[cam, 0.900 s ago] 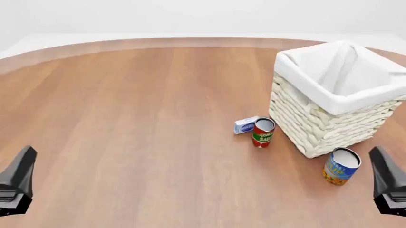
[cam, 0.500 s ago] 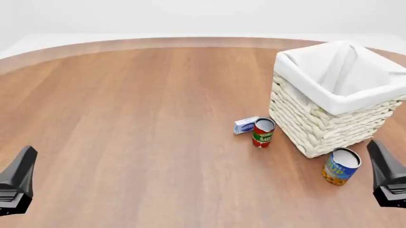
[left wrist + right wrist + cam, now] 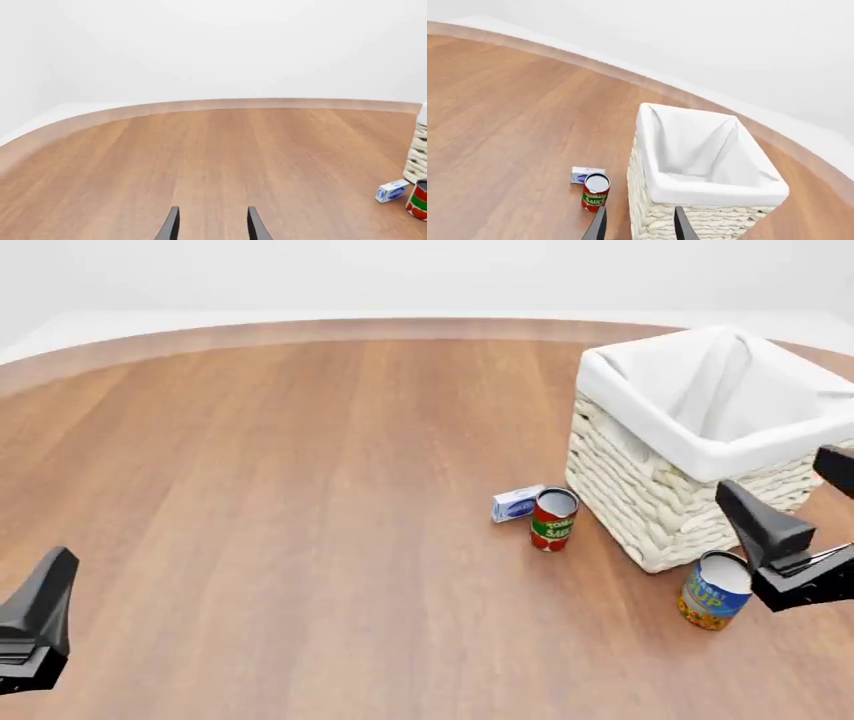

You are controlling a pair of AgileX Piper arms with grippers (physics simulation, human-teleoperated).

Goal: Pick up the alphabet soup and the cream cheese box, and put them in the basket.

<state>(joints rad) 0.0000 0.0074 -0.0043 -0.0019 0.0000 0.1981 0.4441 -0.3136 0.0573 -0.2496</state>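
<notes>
Standing upright, alphabet soup (image 3: 717, 590) waits beside the basket (image 3: 667, 508); both arms' jaws released, empty.

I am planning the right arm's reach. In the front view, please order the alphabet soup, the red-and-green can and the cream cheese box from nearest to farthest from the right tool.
1. Alphabet soup, just left of the right tool.
2. Red-and-green can, further left.
3. Cream cheese box, beside that can's far-left side.
</notes>
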